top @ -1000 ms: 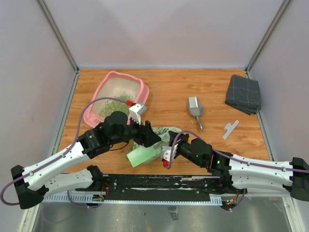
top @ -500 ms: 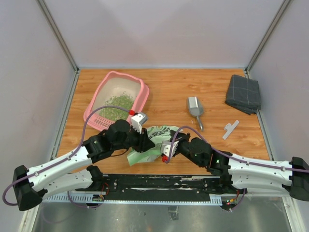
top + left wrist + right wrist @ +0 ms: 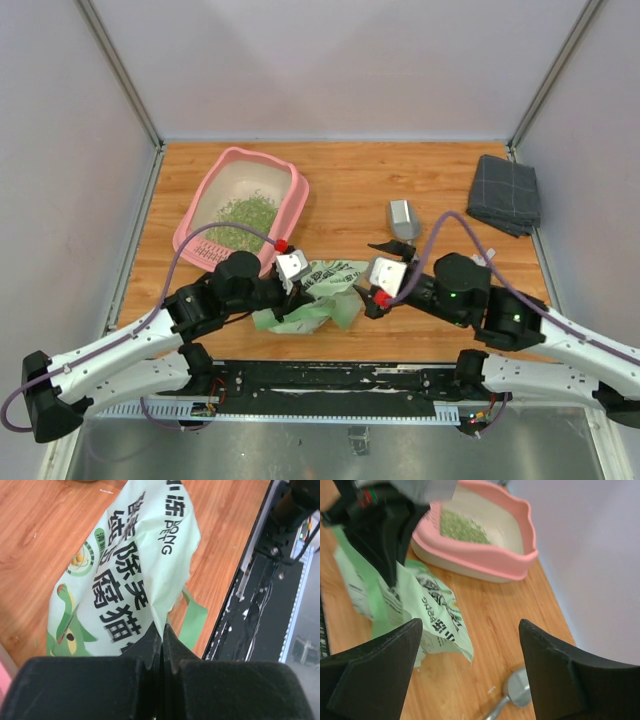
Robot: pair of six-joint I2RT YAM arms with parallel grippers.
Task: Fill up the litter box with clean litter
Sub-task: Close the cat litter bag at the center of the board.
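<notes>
Left gripper (image 3: 161, 632): jaws clenched on the torn edge of the bag (image 3: 127, 570), a thin fold of film pinched between them. Right gripper (image 3: 471, 627): fingers spread wide, nothing between them. It sits near the bag's right end and, as far as I can tell, is not touching it.

Box (image 3: 296, 184) sits at the far left of the table. From the left gripper it lies up and slightly left, with its near rim just beside that wrist. Its long axis runs roughly away from the arms, tipped a little. Litter (image 3: 240, 218) forms a loose green heap in the near half of the box; the far half shows bare cream floor.

The bag lies crumpled, with its length roughly left to right between the two grippers. Whether any litter is left in it cannot be told.

Judgement: the left arm is clearly the nearer one to the box. A further pour would carry the pinched edge up and over the near rim, the only barrier on that line.

The scoop (image 3: 402, 217) lies just beyond the right gripper. The cloth (image 3: 503, 193) is at the far right edge. Both are off the path.
</notes>
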